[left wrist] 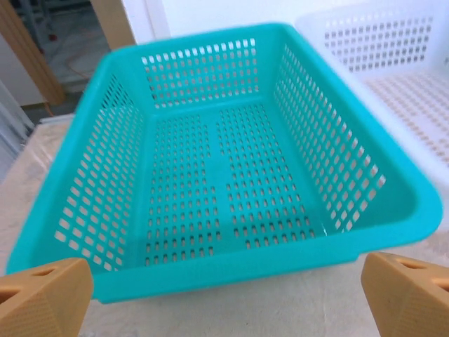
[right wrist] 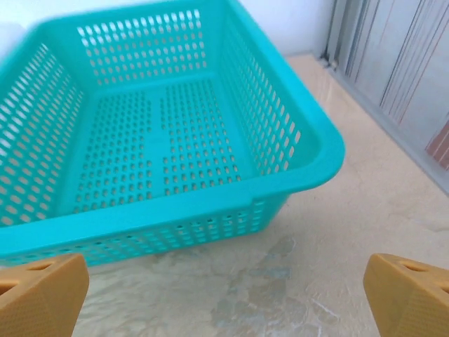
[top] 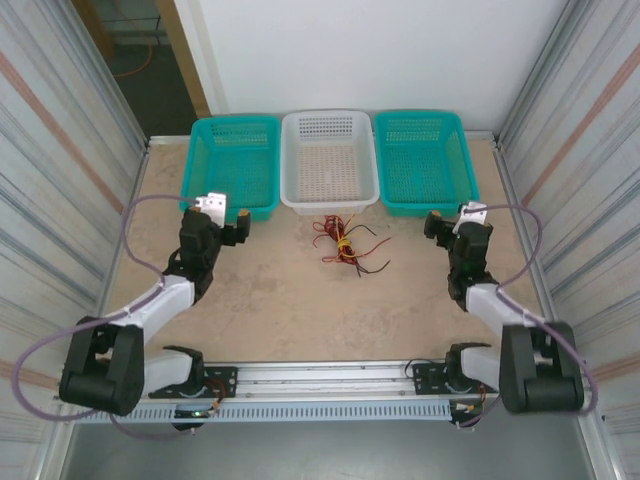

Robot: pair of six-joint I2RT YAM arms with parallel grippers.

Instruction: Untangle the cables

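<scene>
Status: basically at zero. Beige stone-look table [top: 280,310] has three perforated plastic baskets in a row at the far edge: teal rectangular basket on the left [top: 232,208], white rectangular basket in the middle [top: 330,203], teal rectangular basket on the right [top: 430,205]. All three look empty, so nothing is sorted into them. The left gripper [top: 226,210] is moving just in front of the left teal basket, and its wrist view has the orange fingertips [left wrist: 42,295] at the two bottom corners with nothing between them, so the jaws are spread wide and empty. Same for the right gripper [top: 452,217]: it's moving in front of the right teal basket, orange fingertips [right wrist: 407,295] far apart, nothing held. The thin red, yellow and black cables [top: 342,240] lie on the table just in front of the white basket, between the two arms and well apart from both grippers. They read as one knotted clump with loose ends fanning out to the right; I can't separate individual strands at this resolution. My read: no cable is pulled free yet, and the whole job is left, meaning reach in, pin the bundle, draw the wires out one by one.
</scene>
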